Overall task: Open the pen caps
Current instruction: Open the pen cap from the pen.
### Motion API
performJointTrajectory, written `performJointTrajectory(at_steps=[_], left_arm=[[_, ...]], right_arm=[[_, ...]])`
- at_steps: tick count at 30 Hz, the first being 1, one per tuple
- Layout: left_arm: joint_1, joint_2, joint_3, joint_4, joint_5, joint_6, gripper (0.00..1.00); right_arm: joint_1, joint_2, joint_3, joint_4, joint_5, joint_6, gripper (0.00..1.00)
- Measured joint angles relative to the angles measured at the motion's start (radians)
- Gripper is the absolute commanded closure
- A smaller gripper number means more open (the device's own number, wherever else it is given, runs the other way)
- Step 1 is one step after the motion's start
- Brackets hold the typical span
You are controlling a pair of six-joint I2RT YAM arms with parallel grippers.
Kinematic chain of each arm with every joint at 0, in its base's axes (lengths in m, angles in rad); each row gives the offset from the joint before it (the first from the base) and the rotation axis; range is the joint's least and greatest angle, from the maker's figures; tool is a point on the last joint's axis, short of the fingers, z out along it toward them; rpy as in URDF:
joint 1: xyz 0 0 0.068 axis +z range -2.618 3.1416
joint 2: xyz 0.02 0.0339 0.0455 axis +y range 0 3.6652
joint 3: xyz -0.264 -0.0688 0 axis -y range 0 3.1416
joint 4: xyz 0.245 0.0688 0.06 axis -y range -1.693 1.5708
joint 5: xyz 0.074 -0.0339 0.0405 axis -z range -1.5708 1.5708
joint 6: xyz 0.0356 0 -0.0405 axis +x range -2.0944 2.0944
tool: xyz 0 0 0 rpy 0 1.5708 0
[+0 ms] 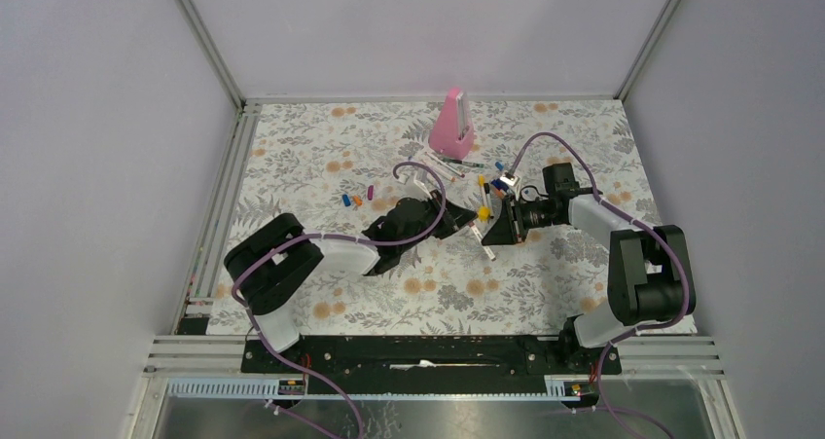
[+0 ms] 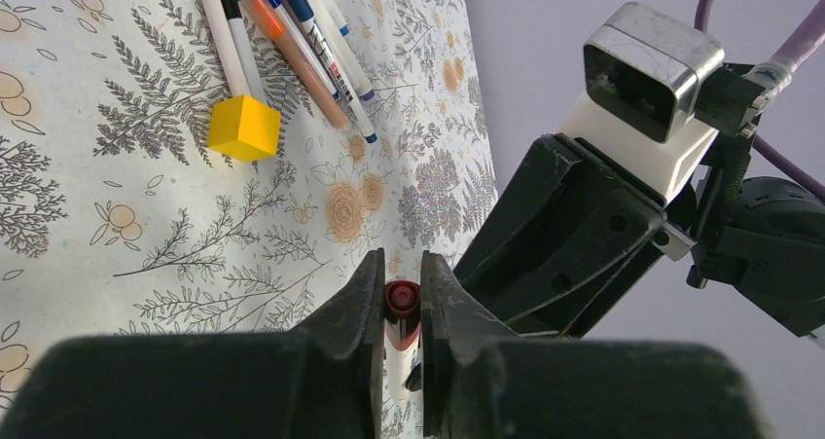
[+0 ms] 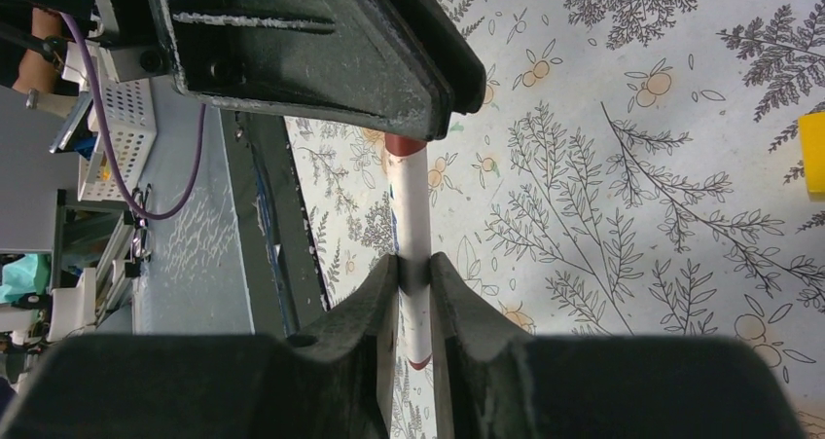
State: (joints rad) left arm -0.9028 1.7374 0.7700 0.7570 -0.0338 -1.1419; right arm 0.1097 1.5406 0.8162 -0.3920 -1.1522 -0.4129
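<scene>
Left wrist: my left gripper (image 2: 401, 285) pinches the red cap (image 2: 401, 303), the right gripper (image 3: 415, 269) the barrel (image 3: 413, 205). The cap seems light and slippery; I would hold its middle.

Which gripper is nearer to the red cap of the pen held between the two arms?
Left. The left gripper is shut on the red cap itself; the right gripper clamps the white barrel farther down, apart from the cap.

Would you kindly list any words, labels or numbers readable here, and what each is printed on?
None can be read.
Dark print along a white pen barrel in the loose pile: too small to read.
A bluish mark on the held pen: blurred, unreadable.
</scene>
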Motion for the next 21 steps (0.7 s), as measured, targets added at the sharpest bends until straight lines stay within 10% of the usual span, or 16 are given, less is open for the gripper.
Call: performJointTrajectory(at_steps=[9,15,21], left_arm=[[-0.032,0.001,0.000,0.011,-0.008,-0.003,1.00],[-0.042,0.023,0.009,0.021,-0.033,0.002,1.00],[-0.023,0.025,0.031,-0.006,-0.039,0.047,1.00]], right_arm=[[0.001,0.000,0.000,0.027,0.018,0.047,0.51],[0.004,0.000,0.000,0.037,0.003,0.075,0.98],[0.014,0.023,0.017,0.034,-0.003,0.050,1.00]])
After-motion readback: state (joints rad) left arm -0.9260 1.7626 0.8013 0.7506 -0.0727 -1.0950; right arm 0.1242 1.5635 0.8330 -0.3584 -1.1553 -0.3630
